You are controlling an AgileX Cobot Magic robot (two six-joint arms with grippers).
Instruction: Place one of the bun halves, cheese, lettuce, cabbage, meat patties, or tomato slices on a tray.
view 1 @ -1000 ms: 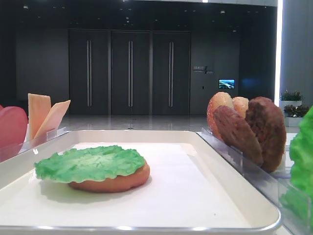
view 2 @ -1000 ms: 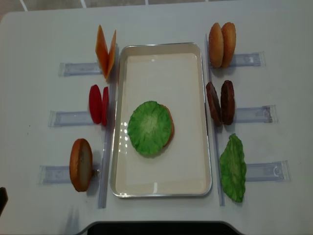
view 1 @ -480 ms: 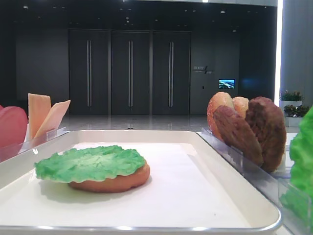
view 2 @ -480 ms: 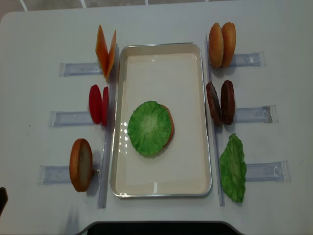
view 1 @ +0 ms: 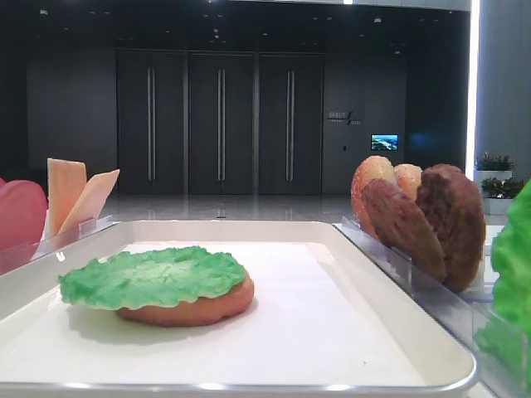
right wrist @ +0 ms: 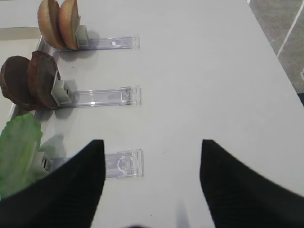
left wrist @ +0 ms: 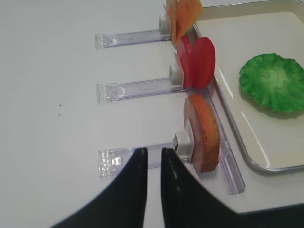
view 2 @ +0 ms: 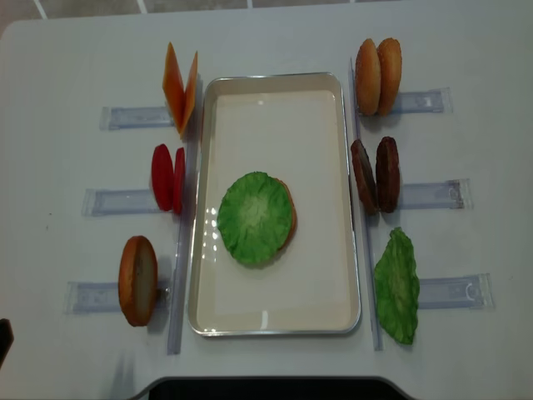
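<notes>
Dark lobby with tall paneled doors fills the background of the low front view, and up close sits the tray [view 1: 398,290] with a lettuce leaf [view 1: 153,276] draped over a bun half [view 1: 195,308]. Off to the left edge there's a tomato slice [view 1: 21,211] and two cheese slices [view 1: 75,195] leaning in a V; on the right the meat patties [view 1: 431,220] stand on edge with two more bun halves behind them. No grippers in this one.

Right wrist view next: right gripper [right wrist: 149,183] hangs over bare white table [right wrist: 204,71], its dark fingers [right wrist: 76,185] spread wide apart with nothing between them. Left of it, three clear holders [right wrist: 107,97] run in a row, carrying buns, patties and a second green leaf [right wrist: 16,152].

Left wrist view: left gripper [left wrist: 153,164] has its fingers pressed nearly together, just a thin slit showing, and it's gripping nothing. Right beside the tips a lone bun [left wrist: 204,133] stands upright in its holder, tomatoes and cheese further up, tray to the right.

Top-down view lays it all out: tray in the middle of the table, lettuce-on-bun stack roughly central in it, cheese, tomato and single bun down the left side, buns, patties and spare leaf down the right.
</notes>
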